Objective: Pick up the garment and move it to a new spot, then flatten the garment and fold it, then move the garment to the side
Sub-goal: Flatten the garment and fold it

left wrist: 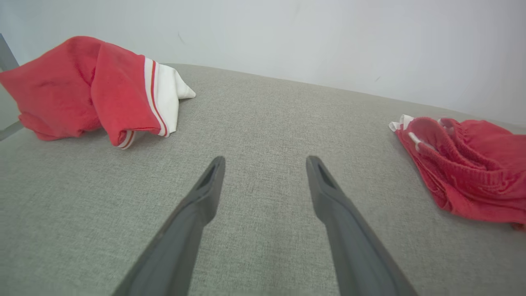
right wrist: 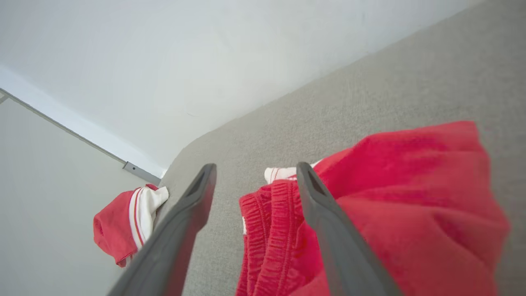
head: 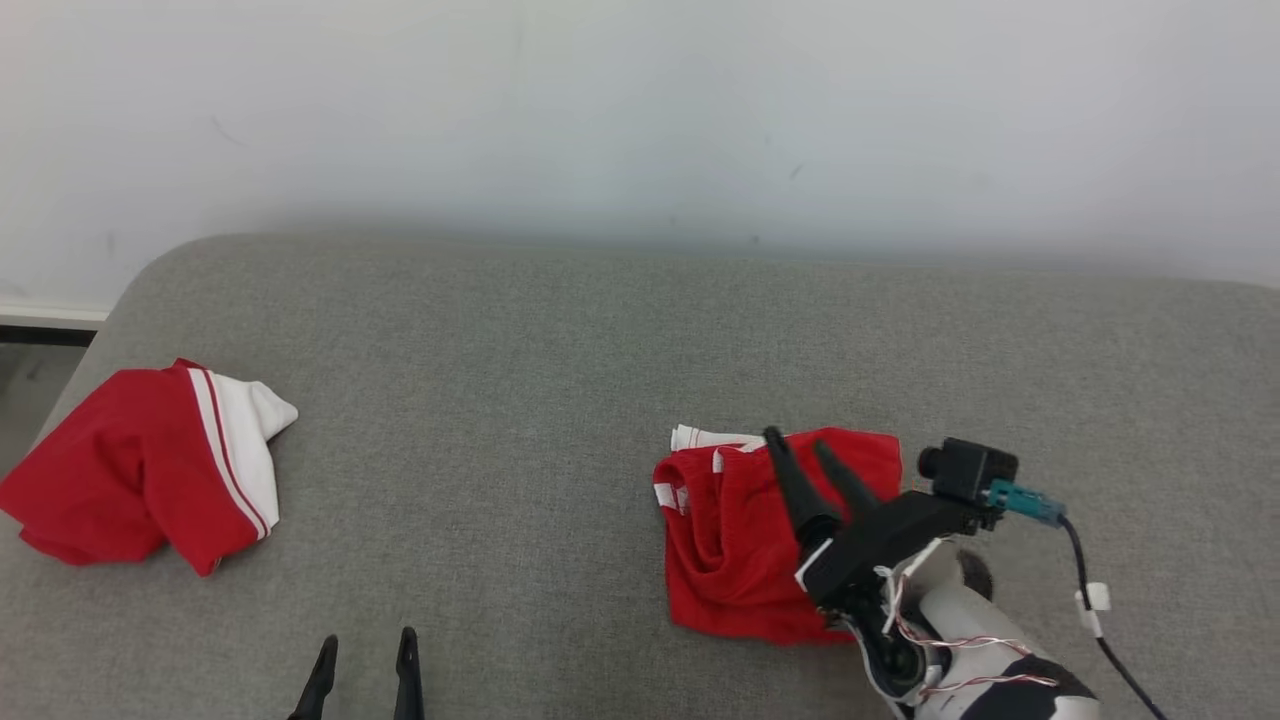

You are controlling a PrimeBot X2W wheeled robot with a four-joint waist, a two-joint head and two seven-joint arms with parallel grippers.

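Garment [head: 120, 470] is lying crumpled near the grey worktop's [head: 560, 350] left edge. Both pincers are gaping open: left pincer [head: 365, 640] hovering over bare fabric, right pincer [head: 796, 440] hovering over smaller red shorts [head: 730, 560].

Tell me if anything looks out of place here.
The jersey lies crumpled at the left edge of the cushion, and the red shorts sit bunched beneath the open right claw.
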